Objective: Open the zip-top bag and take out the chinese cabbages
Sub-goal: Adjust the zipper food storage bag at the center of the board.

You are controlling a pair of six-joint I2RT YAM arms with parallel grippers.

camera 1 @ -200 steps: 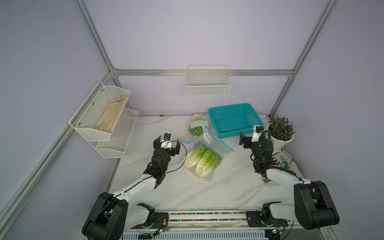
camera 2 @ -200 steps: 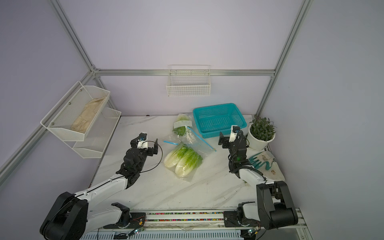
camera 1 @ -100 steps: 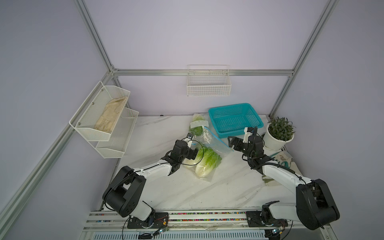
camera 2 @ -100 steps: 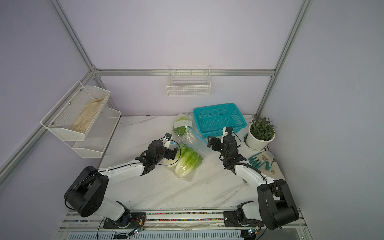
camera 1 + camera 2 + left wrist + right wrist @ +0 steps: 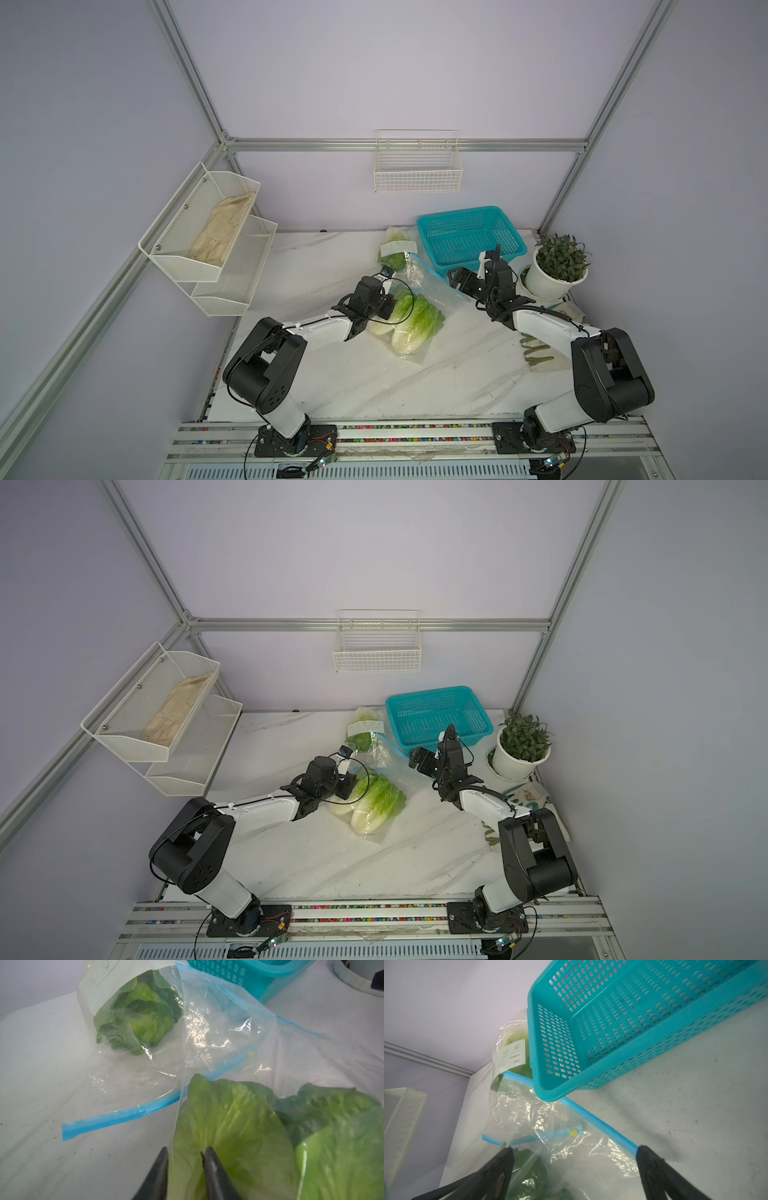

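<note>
The left gripper is closing around the edge of the bag over a cabbage, midway on the desk. The right gripper hangs wide open over the bag's mouth, near the basket.

**Left claw closing, right claw spread**

The left arm lies low, stretched forward; its left gripper has both fingers drawing close around a fold of the zip-top bag. Off to that claw's right, facing it, the right gripper stands with fingers spread wide, its right arm bent at the elbow.
</note>
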